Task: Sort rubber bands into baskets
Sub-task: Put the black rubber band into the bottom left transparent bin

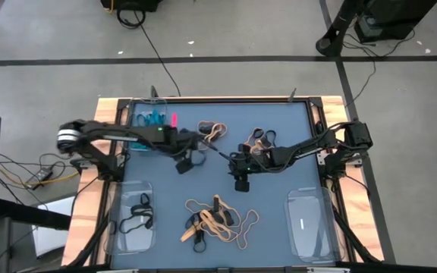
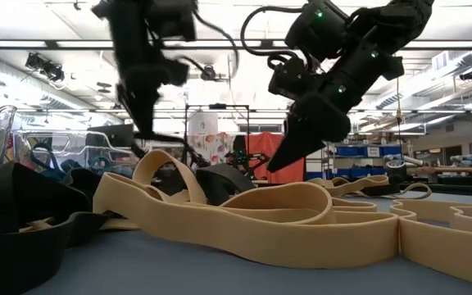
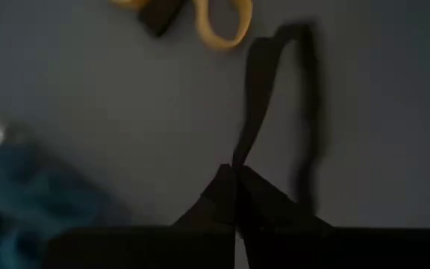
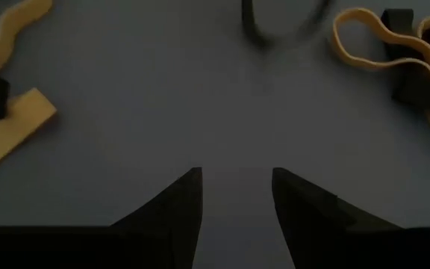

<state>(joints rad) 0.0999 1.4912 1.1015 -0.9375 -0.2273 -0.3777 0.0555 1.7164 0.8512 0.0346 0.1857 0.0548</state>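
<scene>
Blue-grey tabletop with two robot arms sorting rubber bands into clear trays, the job partly done.

Seen from above, the left gripper [image 1: 184, 161] sits near the table's middle, pinched shut on a black band [image 3: 275, 112] that hangs from its fingertips. The right gripper [image 1: 241, 180] hovers close by with its fingers spread apart and nothing between them. A far-left tray [image 1: 139, 115] holds teal bands [image 1: 152, 117]; the near-left tray [image 1: 117, 227] holds a few black bands [image 1: 136, 212]; the near-right tray [image 1: 309, 246] looks empty, though that is hard to confirm. Loose tan and black bands remain in three clusters: near front centre [image 1: 218, 221] and two farther back [image 1: 212, 130] [image 1: 260, 140], so much sorting is left.
</scene>
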